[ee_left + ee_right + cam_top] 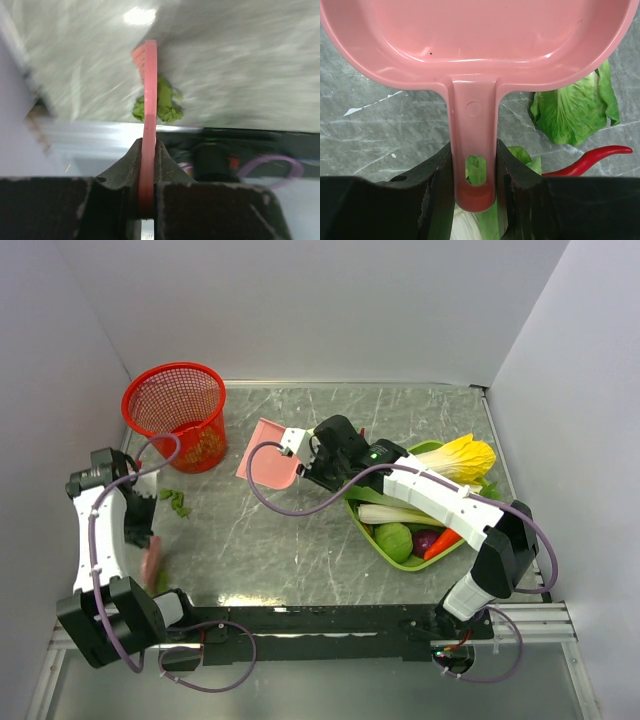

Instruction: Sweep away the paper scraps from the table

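Clamping pink dustpan (470,35) handle in right gripper (472,165), just right of red basket (175,415), ready to catch; pinching pink brush (148,100) in left gripper (147,150) at paper scraps (166,102) near table's front edge.

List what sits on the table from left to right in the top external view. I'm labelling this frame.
Red mesh basket → pink dustpan → lime green tray of toy vegetables.
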